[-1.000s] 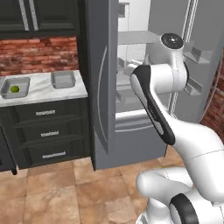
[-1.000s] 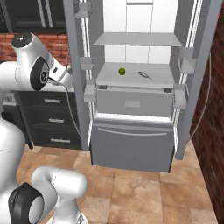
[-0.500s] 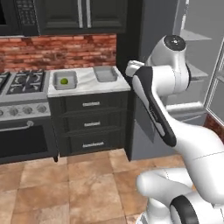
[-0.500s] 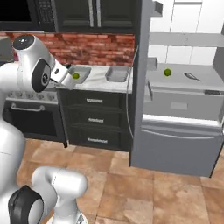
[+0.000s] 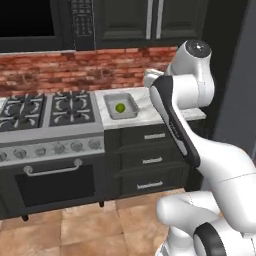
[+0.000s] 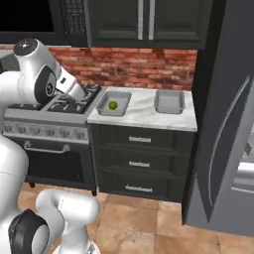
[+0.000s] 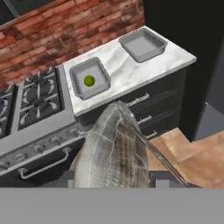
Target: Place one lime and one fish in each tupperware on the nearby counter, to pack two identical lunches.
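Note:
In the hand view my gripper [image 7: 114, 177] is shut on a grey scaled fish [image 7: 111, 151], which sticks out ahead of the fingers and hides them. It hangs in the air above the floor, in front of the counter [image 7: 127, 72] and apart from it. Two grey tupperware trays sit on the marble top. The left tupperware [image 7: 101, 70] [image 6: 105, 110] [image 5: 108, 100] holds a green lime [image 7: 89, 80] [image 6: 112, 105] [image 5: 120, 107]. Nothing lies in the right tupperware [image 7: 151, 37] [image 6: 169, 108]. In the right base view my hand [image 6: 78, 94] hangs over the stove's right edge.
A gas stove [image 6: 59, 106] with an oven door [image 5: 55, 182] stands left of the counter. The dark fridge side [image 6: 223, 124] rises at its right. Black drawers [image 6: 141, 163] sit under the marble, a brick wall [image 5: 60, 75] runs behind, and dark cabinets hang above.
The whole picture has swung from the open fridge to the counter and stove, so the base has moved. The arm came along with the fish in its grip.

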Tool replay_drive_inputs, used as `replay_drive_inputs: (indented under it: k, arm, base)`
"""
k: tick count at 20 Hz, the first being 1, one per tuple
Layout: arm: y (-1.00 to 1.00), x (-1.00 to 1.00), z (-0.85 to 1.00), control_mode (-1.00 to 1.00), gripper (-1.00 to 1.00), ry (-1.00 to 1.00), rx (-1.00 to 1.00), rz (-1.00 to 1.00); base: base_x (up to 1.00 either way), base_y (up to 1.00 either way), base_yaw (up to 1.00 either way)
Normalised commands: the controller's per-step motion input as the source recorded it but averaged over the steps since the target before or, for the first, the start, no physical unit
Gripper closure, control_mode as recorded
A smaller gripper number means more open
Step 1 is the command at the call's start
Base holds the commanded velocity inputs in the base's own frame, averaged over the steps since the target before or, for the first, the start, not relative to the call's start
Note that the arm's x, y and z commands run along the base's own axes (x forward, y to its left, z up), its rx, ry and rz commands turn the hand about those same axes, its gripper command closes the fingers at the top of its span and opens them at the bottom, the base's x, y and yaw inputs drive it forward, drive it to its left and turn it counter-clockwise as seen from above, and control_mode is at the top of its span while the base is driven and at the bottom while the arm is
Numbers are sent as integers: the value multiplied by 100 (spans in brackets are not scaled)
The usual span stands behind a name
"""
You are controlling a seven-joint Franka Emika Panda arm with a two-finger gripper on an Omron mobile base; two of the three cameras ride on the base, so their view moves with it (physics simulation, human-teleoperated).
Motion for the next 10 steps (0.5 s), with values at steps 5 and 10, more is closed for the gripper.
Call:
replay_drive_inputs:
  k: [5, 10]
  arm:
    - [0, 0, 0, 100, 100, 0, 0, 0]
    - [0, 0, 0, 100, 100, 0, 0, 0]
  base:
    - [100, 66, -7]
    - [100, -5, -20]
